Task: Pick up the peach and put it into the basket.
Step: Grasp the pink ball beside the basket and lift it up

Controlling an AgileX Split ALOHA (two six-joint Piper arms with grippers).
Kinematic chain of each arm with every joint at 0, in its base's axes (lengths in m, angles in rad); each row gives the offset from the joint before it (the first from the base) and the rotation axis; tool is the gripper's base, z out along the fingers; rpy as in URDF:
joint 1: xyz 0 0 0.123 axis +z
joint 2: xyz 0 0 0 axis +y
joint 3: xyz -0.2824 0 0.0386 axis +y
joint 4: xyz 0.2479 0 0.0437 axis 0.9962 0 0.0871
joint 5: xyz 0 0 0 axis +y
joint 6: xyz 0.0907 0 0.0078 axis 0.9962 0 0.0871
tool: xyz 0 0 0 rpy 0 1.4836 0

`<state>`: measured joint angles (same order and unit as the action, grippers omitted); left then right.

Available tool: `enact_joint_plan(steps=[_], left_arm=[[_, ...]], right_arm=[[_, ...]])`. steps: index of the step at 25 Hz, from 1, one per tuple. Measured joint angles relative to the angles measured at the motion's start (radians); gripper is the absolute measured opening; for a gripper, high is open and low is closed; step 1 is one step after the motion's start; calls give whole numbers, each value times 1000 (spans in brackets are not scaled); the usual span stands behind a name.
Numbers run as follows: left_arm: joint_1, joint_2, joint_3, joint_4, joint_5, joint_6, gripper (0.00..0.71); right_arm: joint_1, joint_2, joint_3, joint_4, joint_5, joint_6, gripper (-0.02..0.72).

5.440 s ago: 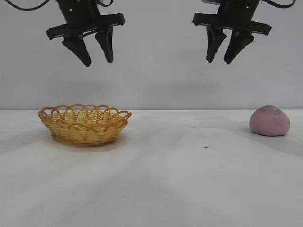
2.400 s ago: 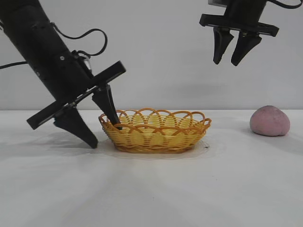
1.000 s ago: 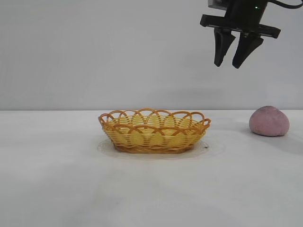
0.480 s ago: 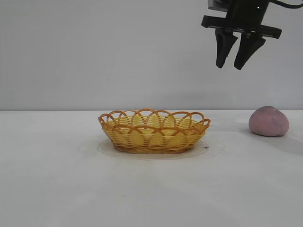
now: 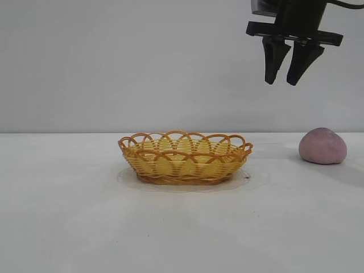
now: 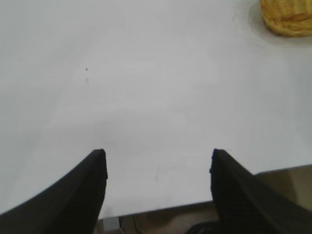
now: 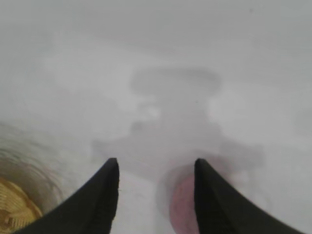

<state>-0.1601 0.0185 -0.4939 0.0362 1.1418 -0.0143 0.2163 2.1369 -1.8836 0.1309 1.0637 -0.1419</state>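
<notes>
Left arm gone from exterior view after shoving basket to surface centre; left gripper fingers apart, empty. Right gripper drifted toward peach, high above it, fingers part-open, empty. Peach untouched at right, well apart from basket; grasp pending.

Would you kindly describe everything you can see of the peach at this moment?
The peach is a dull pink-mauve, matte, rounded lump with a slightly pointed top. It sits upright on the white table, well to the right of the basket and apart from it. Nothing touches it but the table; the right end effector hangs open high above, slightly to its left.
</notes>
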Motion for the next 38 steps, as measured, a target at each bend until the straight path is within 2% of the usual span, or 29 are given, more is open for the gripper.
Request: enact_joint_plan(steps=[5,10,15,18,21,23,24,25,26,27,28,33,38], left_arm=[[0,-35,7,-2,-13,5,454],[0,-36,9,-6,-18,9,454],[2,-36,9,-10,-19,9,454],[49,-38,9,-10,-20,9,454],[132,-38,9,-10,-20,9,454],[173,-38,9,-10,-20,9,454],[187,-38,9,-10,-20,9,454],[196,-38,9,-10,-20,9,454],[205,-38,9,-10,-20,9,454],[213,-38,9,-10,-20,9,454],[222,-38,9,-10,-20,9,454],[237,-38,9,-10,-20,9,454],[237,-38,9,-10,-20,9,454]], right_arm=[[0,0,0,-36,51,0,337],[0,2,0,-108,155,2,337],[0,39,0,-137,166,4,337],[0,89,0,-148,168,4,337],[0,153,0,-176,166,4,337],[0,193,0,-195,162,4,223],[0,204,-2,-195,160,4,138],[0,206,-5,-185,155,4,93],[0,199,-9,-164,143,4,60],[5,185,-9,-144,128,4,59],[11,168,-9,-137,120,4,0],[113,23,-9,-108,66,2,0],[239,-94,-9,-58,65,1,0]])
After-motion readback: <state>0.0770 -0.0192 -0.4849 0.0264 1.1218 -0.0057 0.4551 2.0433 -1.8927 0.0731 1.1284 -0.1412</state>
